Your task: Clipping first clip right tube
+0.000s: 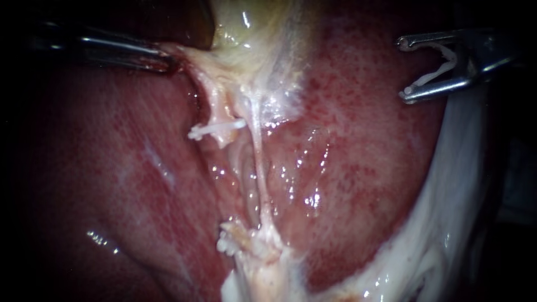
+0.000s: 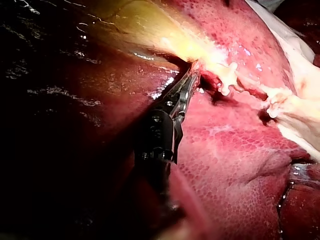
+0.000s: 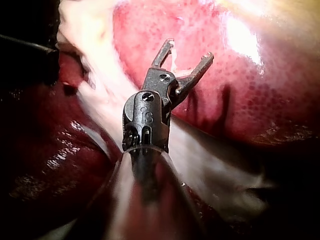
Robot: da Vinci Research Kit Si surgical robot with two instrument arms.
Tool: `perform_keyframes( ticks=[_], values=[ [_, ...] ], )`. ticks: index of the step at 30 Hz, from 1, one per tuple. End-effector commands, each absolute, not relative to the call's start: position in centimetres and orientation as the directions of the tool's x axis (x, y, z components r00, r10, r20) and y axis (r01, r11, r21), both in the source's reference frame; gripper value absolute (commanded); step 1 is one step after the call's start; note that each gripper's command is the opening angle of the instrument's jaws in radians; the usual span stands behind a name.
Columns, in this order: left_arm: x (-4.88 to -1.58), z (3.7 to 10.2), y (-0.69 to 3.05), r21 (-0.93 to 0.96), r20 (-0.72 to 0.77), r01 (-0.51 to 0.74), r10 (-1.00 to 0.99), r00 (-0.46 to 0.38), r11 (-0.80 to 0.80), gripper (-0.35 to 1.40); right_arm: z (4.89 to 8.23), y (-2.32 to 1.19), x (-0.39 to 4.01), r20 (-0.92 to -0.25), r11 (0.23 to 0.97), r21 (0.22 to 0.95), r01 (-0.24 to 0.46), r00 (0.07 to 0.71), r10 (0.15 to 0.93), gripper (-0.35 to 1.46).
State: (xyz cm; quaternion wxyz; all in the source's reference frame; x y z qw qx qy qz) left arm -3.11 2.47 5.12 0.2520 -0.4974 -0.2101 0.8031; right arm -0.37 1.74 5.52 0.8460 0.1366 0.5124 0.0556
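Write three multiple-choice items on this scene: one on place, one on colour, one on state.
1. Where are the right instrument's jaws?
A. over the liver, apart from the right tube
B. around that tube
C. buried under tissue

2. What colour is the clip they carry?
A. blue
B. white
C. black

3. How do the left instrument's jaws stand?
A. wide open
B. shut on a clip
C. shut on pale tissue

Key: 1 A, they hang over red liver, off to the tube's side; 2 B, white shows between the metal jaws; 3 C, they pinch the pale tissue taut.
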Motion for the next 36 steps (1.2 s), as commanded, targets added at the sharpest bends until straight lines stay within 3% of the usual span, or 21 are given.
perform_keyframes(
  ticks=[1,8,18,27,36],
  values=[
    [-3.11,5.09,2.46,-0.588,-0.693,-0.198,0.615,-0.376,-0.784,-0.35,5.52,1.75,-0.36,-0.851,0.957,0.288,0.045,0.469,0.234,0.5],
    [-3.1,5.17,2.48,-0.587,-0.694,-0.199,0.614,-0.377,-0.785,-0.35,5.49,1.67,-0.28,-0.853,0.953,0.298,0.055,0.463,0.24,0.5],
    [-3.07,5.2,2.5,-0.586,-0.693,-0.202,0.614,-0.377,-0.785,-0.35,5.41,1.2,0.25,-0.819,0.902,0.429,0.051,0.444,0.364,0.5],
    [-3.05,5.19,2.52,-0.585,-0.692,-0.207,0.616,-0.376,-0.784,-0.35,5.65,0.69,0.7,-0.757,0.83,0.556,0.044,0.44,0.483,0.5],
    [-3.03,5.18,2.53,-0.585,-0.692,-0.209,0.617,-0.376,-0.783,-0.35,5.91,0.36,1.01,-0.723,0.79,0.611,0.055,0.446,0.528,0.5]
  ],
)
